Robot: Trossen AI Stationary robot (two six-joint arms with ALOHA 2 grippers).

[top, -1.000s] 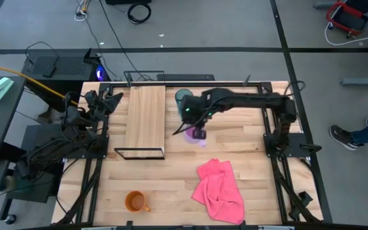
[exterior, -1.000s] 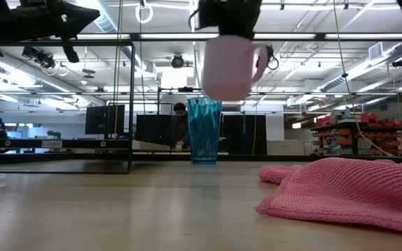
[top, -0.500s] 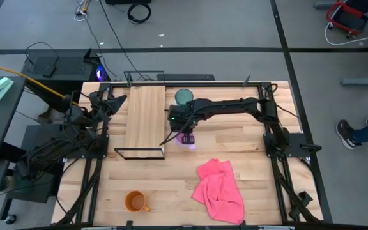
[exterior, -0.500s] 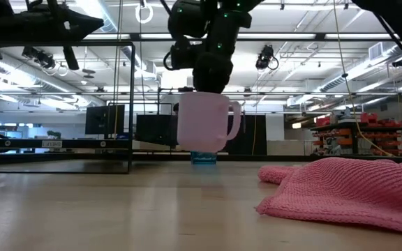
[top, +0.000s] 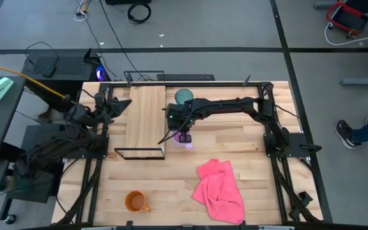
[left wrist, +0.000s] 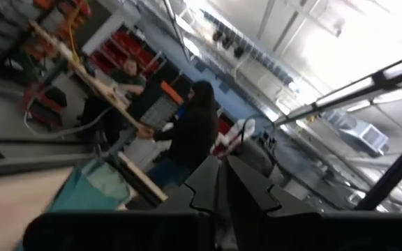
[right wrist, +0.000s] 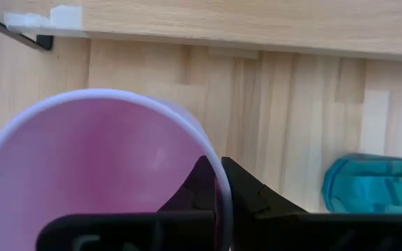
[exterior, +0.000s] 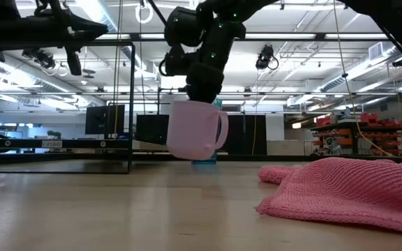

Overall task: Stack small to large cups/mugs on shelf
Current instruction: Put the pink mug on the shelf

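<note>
Right hand (top: 183,133) is clamped on the rim of the pale purple mug with handle (exterior: 192,130), one finger inside and one outside; seen clearly in the right wrist view (right wrist: 213,183). Mug hangs clear of the wooden slatted tabletop (top: 248,166), slightly tilted in the low view, handle toward the pink side. From above, the mug (top: 185,138) sits near tabletop centre, just off the 3 o'clock edge of the shelf.

Narrow light wood plank shelf with thin black wire frame (top: 145,115) lies flat at about 10 o'clock from tabletop centre, long axis running 12 to 6. Nothing is on it.

Taller translucent teal tumbler (top: 183,96) stands upright at 12 o'clock of the held mug, just beside the right arm. In the low view only its base (exterior: 204,160) peeks out below the mug. Right wrist view shows it (right wrist: 375,184) beside the mug.

Orange mug with handle (top: 135,202) stands at 7 o'clock near the front edge, well apart from the shelf and the others.

Crumpled pink knit cloth (top: 220,189) lies at 5 o'clock.

Left hand (top: 121,103) is moving at the 9 o'clock edge, beside the shelf; fingers closed with no gap, holding nothing, per the left wrist view (left wrist: 223,187). A person in dark clothing (left wrist: 187,136) is in the room behind.
</note>
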